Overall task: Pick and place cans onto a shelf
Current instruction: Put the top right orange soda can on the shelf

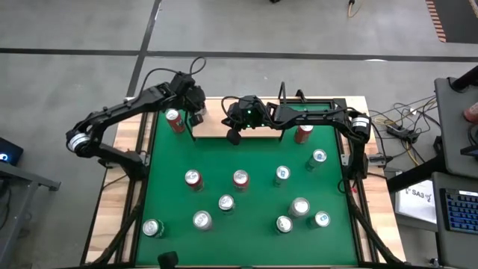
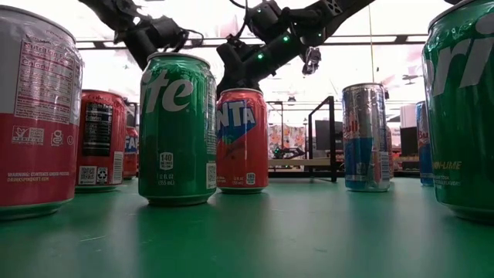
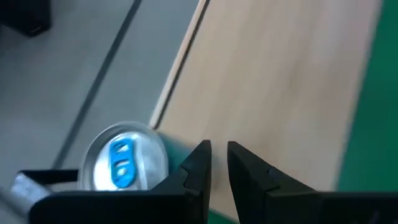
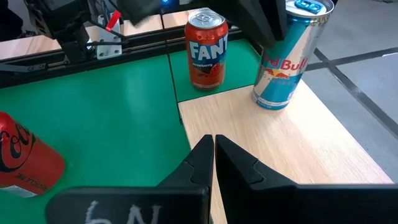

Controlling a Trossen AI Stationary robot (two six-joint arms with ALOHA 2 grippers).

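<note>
The shelf [image 1: 261,128] is a light-wood board along the table's far edge. A Red Bull can [image 4: 289,59] stands upright on its left end. My left gripper [image 3: 219,158] hangs just beside that can's top [image 3: 124,163], its fingers nearly together with nothing between them. A red Fanta can [image 4: 206,50] stands on the green table [image 4: 124,106] at the shelf's left corner. My right gripper [image 4: 214,146] is shut and empty. It hovers above the board's near edge [image 1: 233,137], pointing toward the Red Bull can. Another red can [image 1: 303,133] stands on the green table, just right of the shelf. My left gripper stands with the outer side of one finger [image 3: 193,168] close against the Red Bull can's upper wall [image 3: 177,152]. I cannot tell whether they touch. The can stands upright on the shelf board.
Several more cans stand spread over the green table, among them a green Sprite can [image 2: 177,127] and a red Coke can [image 4: 25,162]. Thin black wire uprights [image 1: 282,93] rise from the shelf. Bare board lies to the right of the Red Bull can.
</note>
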